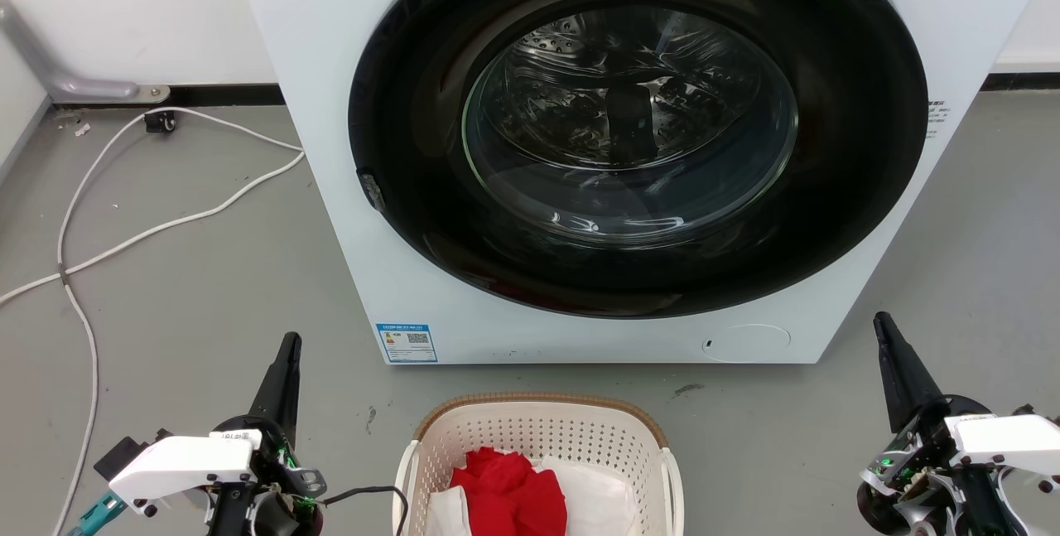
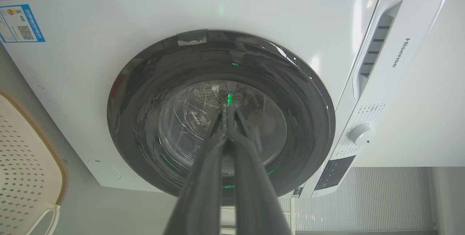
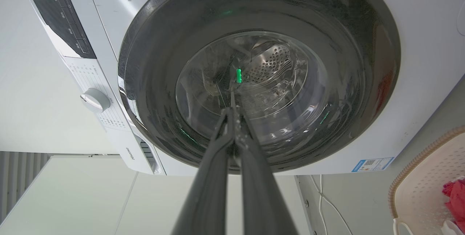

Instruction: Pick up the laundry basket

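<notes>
The laundry basket, cream-white and perforated with a brown woven rim and white side handles, sits on the floor at the bottom middle of the head view, holding red and white cloth. Its edge also shows in the left wrist view as the basket and in the right wrist view as the basket. My left gripper is shut and empty, to the basket's left, fingers pointing toward the washing machine. My right gripper is shut and empty, well to the basket's right. The tips meet in both wrist views: left gripper, right gripper.
A white front-load washing machine with a dark round door stands right behind the basket. A white cable snakes across the grey floor at the left, near the wall.
</notes>
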Controlling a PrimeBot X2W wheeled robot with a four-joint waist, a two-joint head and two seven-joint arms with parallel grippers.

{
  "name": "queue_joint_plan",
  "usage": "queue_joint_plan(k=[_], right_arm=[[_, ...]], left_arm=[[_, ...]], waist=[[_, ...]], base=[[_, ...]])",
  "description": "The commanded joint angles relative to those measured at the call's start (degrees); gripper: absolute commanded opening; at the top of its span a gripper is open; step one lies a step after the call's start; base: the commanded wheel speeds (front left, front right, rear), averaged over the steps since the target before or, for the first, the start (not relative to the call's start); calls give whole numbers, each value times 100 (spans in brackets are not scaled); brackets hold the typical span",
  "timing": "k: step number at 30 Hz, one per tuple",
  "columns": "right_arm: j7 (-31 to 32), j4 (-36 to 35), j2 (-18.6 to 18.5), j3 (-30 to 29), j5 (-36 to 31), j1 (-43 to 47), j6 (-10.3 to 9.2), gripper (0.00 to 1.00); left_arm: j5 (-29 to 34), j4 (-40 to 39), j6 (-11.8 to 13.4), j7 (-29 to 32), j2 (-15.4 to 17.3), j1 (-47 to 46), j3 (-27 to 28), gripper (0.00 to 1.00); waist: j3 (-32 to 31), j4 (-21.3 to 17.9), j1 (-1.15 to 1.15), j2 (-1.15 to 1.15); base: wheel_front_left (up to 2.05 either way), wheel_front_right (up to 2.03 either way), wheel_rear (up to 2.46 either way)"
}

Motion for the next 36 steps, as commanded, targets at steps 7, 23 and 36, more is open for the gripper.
queue_joint_plan(k=[7, 23, 36], right_arm=[[7, 3, -5, -4, 22, -60, -2, 0], [-306, -84, 10, 47, -811, 177, 0, 100], [-641, -497, 6, 244, -2790, 299, 0, 100]], left_arm=[[-9, 3, -20, 13, -5, -48, 13, 0], [674, -86, 1, -308, -14, 165, 28, 100], [2323, -522, 230, -640, -10, 273, -85, 100]], waist=[[0, 0, 0, 0], [9, 4, 0, 0], [26, 25, 0, 0]], base=[[0, 0, 0], [0, 0, 0], [0, 0, 0]])
